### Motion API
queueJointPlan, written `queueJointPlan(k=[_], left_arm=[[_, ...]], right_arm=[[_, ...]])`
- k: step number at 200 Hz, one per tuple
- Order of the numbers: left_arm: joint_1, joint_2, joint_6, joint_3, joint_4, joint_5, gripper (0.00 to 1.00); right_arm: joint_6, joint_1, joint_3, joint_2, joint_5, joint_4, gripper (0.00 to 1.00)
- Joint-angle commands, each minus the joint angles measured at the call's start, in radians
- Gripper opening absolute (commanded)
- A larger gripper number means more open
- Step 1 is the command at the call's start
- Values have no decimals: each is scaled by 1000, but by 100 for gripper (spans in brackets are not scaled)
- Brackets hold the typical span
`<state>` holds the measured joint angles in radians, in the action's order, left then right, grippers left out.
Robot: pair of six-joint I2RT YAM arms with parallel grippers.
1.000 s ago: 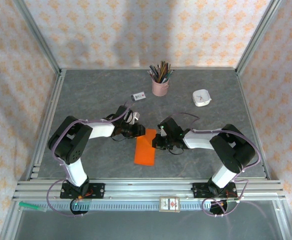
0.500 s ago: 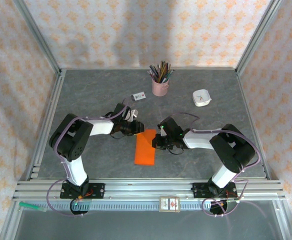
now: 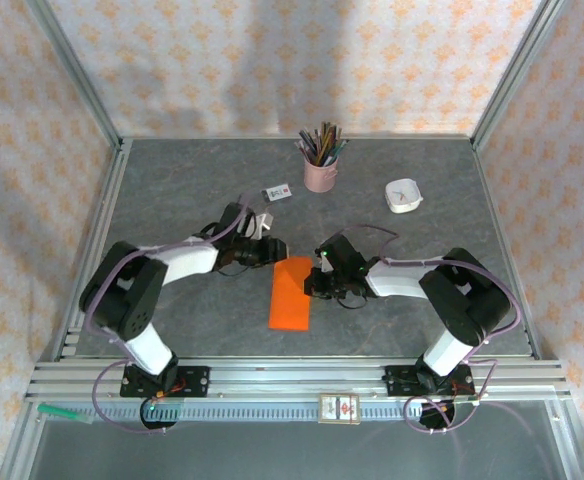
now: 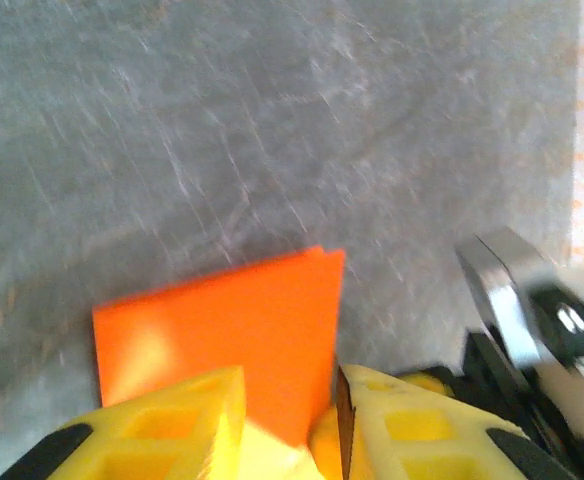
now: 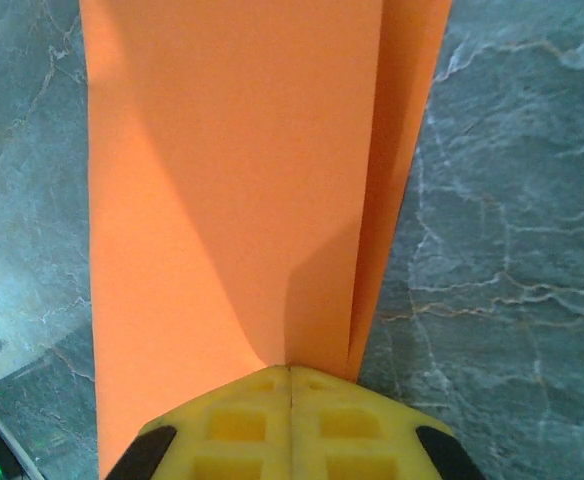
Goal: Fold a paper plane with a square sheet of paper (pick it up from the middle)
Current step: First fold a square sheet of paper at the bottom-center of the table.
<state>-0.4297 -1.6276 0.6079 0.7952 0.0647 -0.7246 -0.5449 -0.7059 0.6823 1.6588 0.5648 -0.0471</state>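
Observation:
The square sheet of paper (image 3: 292, 293) is bright orange and lies on the table folded into a long, layered rectangle (image 5: 232, 180); a paper plane is out of view. My right gripper (image 3: 315, 284) is shut, its tips (image 5: 290, 368) set against the sheet near its right edge, where one layer lifts slightly. My left gripper (image 3: 272, 252) hovers just off the sheet's far left corner. Its yellow fingers (image 4: 172, 430) stand apart, and the orange corner (image 4: 252, 330) shows through the gap (image 4: 290, 378) untouched.
A pink pencil cup (image 3: 320, 170) stands at the back centre, with a small white card (image 3: 277, 192) to its left and a small white dish (image 3: 403, 195) to its right. Aluminium rails (image 3: 292, 378) run along the table's near edge.
My left arm's elbow has swung out to the left and its gripper has drawn slightly back from the sheet's far corner. The sheet and the right arm have not moved.

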Motion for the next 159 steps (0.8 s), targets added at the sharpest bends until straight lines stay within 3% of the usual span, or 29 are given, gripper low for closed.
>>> queueJointPlan(k=[1,74,159], left_arm=[[-36,98,39,-107,-21,-13,29],[-106,242,117,-325,52,-45,3],[-119,192,112,-347,76,-47,0]], right_arm=[[25,17,-52,91,-203,197,0],[25,17,-47,96,-204,200,0],[26,17,-47,88,-207,204,0]])
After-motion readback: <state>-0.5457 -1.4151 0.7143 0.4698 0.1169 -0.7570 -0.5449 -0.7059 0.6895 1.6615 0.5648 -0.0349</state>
